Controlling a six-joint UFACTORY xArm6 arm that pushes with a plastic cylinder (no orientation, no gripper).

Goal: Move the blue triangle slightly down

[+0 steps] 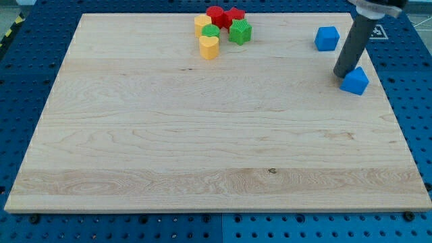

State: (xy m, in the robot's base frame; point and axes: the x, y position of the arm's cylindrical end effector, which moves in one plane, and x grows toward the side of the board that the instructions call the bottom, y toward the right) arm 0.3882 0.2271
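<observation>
The blue triangle [356, 81] lies near the right edge of the wooden board [202, 135]. My tip [341, 73] rests on the board right against the triangle's upper-left side, touching or nearly touching it. The dark rod rises from there toward the view's top right. A blue cube [327, 38] sits above and to the left of the triangle, apart from it and from the rod.
A cluster sits at the board's top centre: a yellow heart-shaped block [209, 47], a second yellow block [202, 24], a green block [210, 32], a green star-like block [239, 31] and red blocks [216, 15] [233, 16]. A blue pegboard [27, 81] surrounds the board.
</observation>
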